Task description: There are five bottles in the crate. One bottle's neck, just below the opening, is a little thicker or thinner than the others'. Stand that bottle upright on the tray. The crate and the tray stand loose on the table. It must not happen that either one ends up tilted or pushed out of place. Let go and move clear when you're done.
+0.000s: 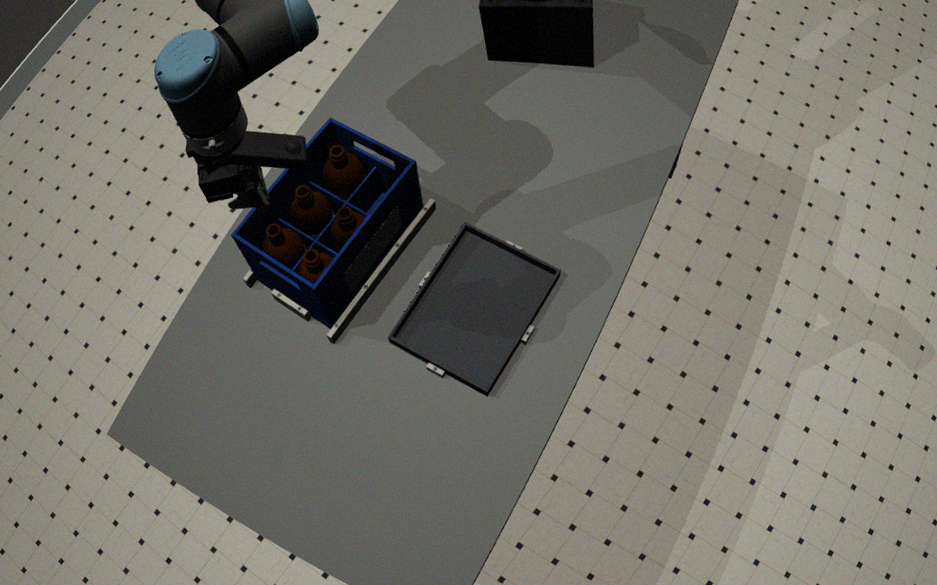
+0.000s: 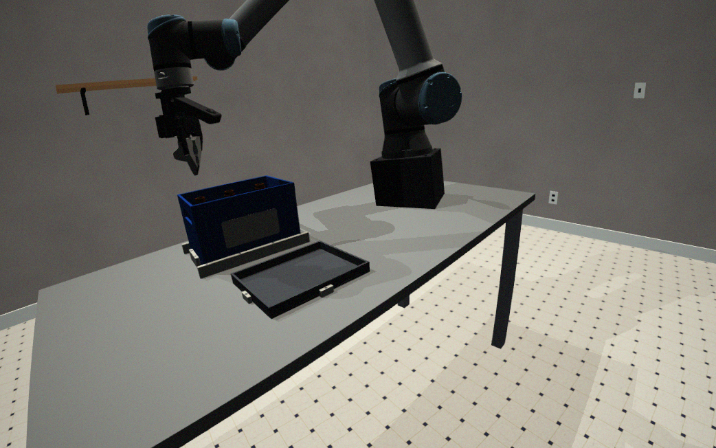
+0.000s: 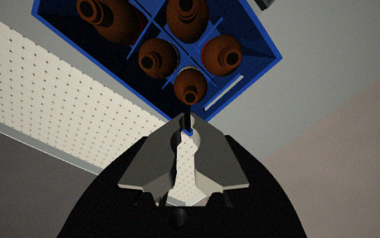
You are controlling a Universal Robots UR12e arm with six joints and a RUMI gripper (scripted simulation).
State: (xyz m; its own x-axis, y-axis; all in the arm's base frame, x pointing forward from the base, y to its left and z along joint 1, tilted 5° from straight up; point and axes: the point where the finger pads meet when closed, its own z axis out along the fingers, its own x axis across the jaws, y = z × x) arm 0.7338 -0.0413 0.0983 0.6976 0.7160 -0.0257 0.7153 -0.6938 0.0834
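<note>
Bottles: five brown ones, all standing in the blue crate, none on the tray. Which one has the odd neck can't be told from these views.

Top view, taking the crate's middle as clock centre: one bottle at approx 1 o'clock, one near centre, one at approx 4, one at approx 8, one at approx 6. Crate has six cells w/ blue dividers; the cell at approx 3 o'clock shows no bottle. Wrist view looks down into all five mouths, nearest bottle just above the fingertips in that pic.

Gripper is clenched tight on nothing; in wrist view the grey fingers meet at the tips, only a narrow wavy gap lower down w/ floor showing through. It hangs well above the crate, off its rim at approx 10 o'clock in top view, pointing down, slightly tilted. Not touching any bottle or the crate.

Crate sits on the grey table between pale stop strips. Tray, dark w/ black rim, lies flat at approx 4 o'clock from the crate, near but apart, w/ small pale blocks at its edges. Arm's black pedestal stands at approx 1 o'clock from the crate, well apart, at the table's far end.
</note>
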